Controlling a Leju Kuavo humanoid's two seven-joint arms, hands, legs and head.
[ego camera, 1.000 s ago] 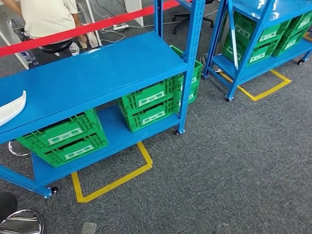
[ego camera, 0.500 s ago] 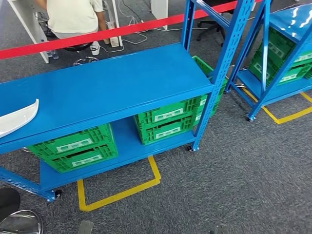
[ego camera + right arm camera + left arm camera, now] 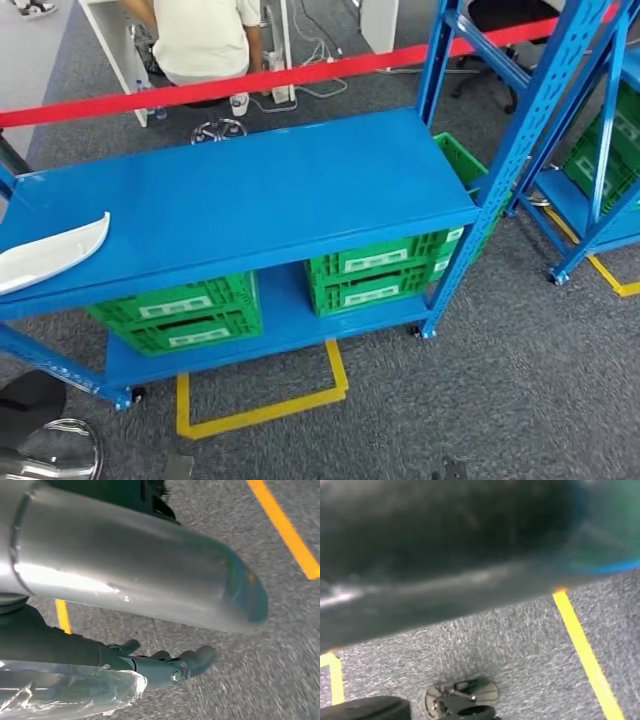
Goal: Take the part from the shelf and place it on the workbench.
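Note:
The part (image 3: 49, 255) is a white curved panel lying flat at the left end of the blue shelf's top board (image 3: 249, 195), partly cut off by the picture's edge. In the right wrist view my right hand (image 3: 166, 667) hangs over the grey carpet with dark fingers stretched out and nothing between them. A dark blurred mass (image 3: 433, 540), which may be my left hand, crosses the left wrist view; how its fingers lie cannot be made out. Both hands are far from the part.
Green crates (image 3: 185, 310) (image 3: 377, 270) stand on the shelf's lower board. Yellow tape (image 3: 264, 410) marks the carpet in front. A red barrier tape (image 3: 226, 82) runs behind the shelf, with a seated person (image 3: 204, 35) beyond. A second blue shelf (image 3: 596, 150) stands at the right.
The whole picture has shifted, so the camera has moved: the shelf now sits more centred and more of the white part shows. Nothing on the shelf has moved.

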